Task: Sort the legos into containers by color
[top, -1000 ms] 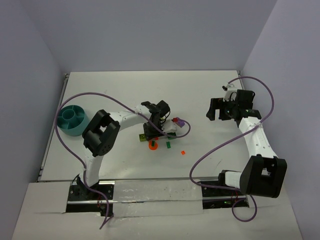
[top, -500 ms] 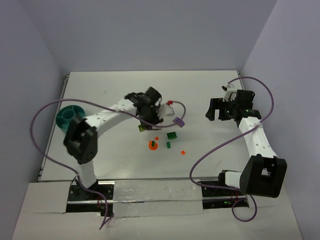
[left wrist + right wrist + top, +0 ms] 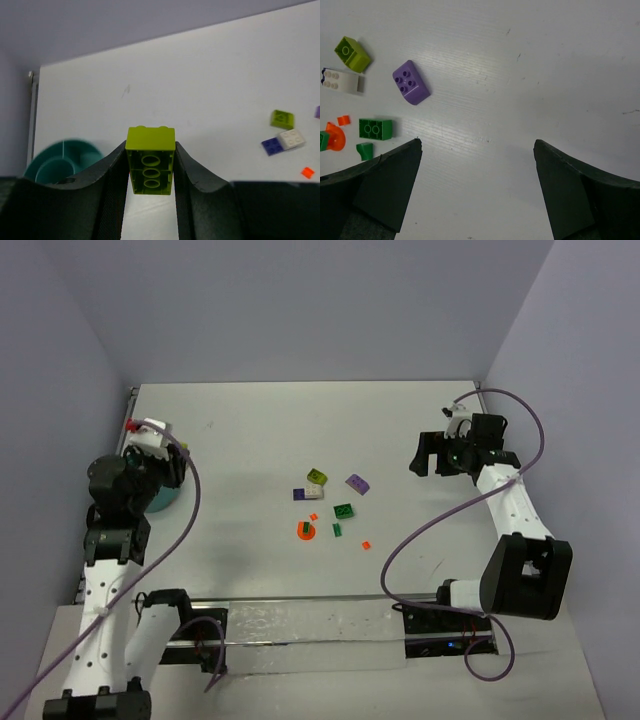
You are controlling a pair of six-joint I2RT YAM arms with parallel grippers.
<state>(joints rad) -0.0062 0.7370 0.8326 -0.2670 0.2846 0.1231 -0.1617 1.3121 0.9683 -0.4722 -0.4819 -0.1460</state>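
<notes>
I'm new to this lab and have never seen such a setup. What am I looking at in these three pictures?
A left arm and a right arm are bolted at a table's near edge. The wide picture looks down from above. The other two come from a camera on each wrist. Small toy bricks lie mid-table, among them a purple brick, a dark green brick and a round orange piece. The left pincer is shut on a lime green brick, close to the teal bowl. The right pincer is open and holds nothing.
</notes>
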